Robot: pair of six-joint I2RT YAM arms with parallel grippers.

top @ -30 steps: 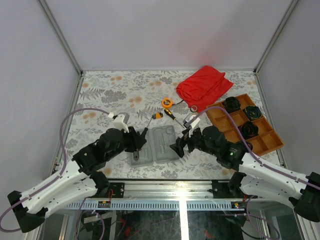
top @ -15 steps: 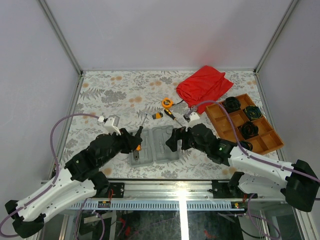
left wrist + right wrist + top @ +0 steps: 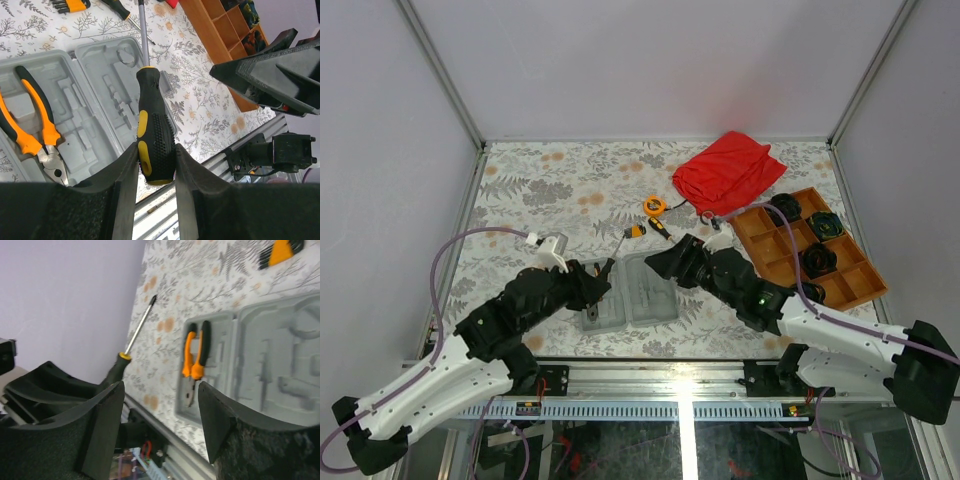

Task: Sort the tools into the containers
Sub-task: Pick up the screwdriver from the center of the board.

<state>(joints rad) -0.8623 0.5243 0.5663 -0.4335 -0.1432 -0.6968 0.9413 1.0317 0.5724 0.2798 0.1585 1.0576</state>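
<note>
My left gripper (image 3: 155, 150) is shut on the black-and-yellow handle of a screwdriver (image 3: 152, 125). It hangs above the open grey case (image 3: 100, 90), shaft pointing away over the right tray. From above, the left gripper (image 3: 603, 276) sits over the case (image 3: 645, 300). Orange-handled pliers (image 3: 32, 117) lie in the left tray, also seen as pliers (image 3: 195, 357). My right gripper (image 3: 160, 430) is open with nothing between its fingers, hovering at the case's far right corner (image 3: 660, 264). A round orange tape measure (image 3: 654, 206), an orange hex-key set (image 3: 637, 230) and a short screwdriver (image 3: 661, 228) lie beyond the case.
A red cloth (image 3: 730, 170) lies at the back right. An orange-brown divided tray (image 3: 810, 250) with black round parts stands on the right. The metal rail of the table's near edge (image 3: 660, 385) runs close in front of the case.
The right gripper has moved away from the near edge, from beside the case's right tray to its far corner. The left gripper has kept the screwdriver and shifted only slightly.
</note>
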